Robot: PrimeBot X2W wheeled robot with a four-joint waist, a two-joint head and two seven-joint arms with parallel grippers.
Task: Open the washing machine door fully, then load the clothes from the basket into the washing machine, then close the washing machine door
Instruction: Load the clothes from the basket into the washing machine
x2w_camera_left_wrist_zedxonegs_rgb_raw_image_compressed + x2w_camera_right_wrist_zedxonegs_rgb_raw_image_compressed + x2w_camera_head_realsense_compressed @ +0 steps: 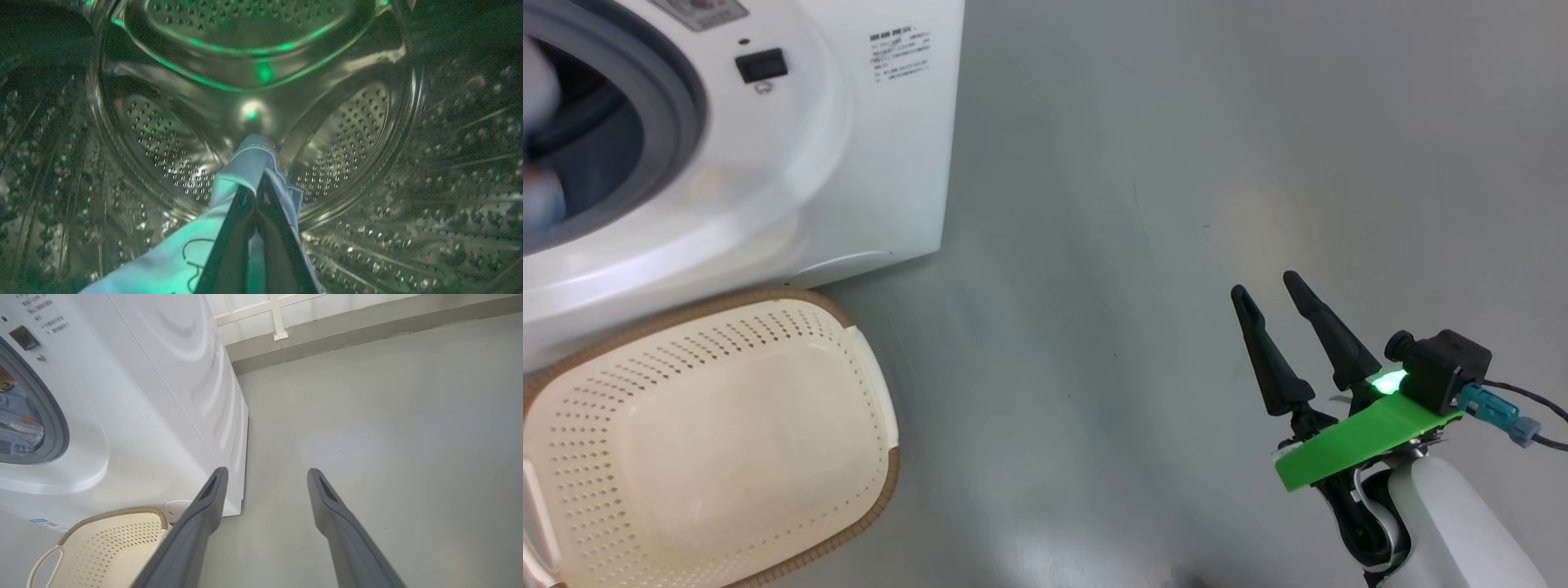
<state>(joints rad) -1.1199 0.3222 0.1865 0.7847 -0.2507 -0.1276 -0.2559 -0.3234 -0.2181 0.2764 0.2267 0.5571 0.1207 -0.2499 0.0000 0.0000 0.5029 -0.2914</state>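
The big white boxy front-loading washing machine (866,163) stands on the grey floor (1135,245). Deep inside the machine's perforated steel drum (163,134), the left claw (256,185) is clamped together on a light-blue fabric garment (245,163) that drapes back along its fingers. More blue cloth (16,416) shows just inside the machine's round opening. The cream-white perforated plastic basket (711,441) with a brown woven-look rim sits just in front of the machine. The right claw (1264,284) hangs well apart from the machine, off its right side, fingers spread apart.
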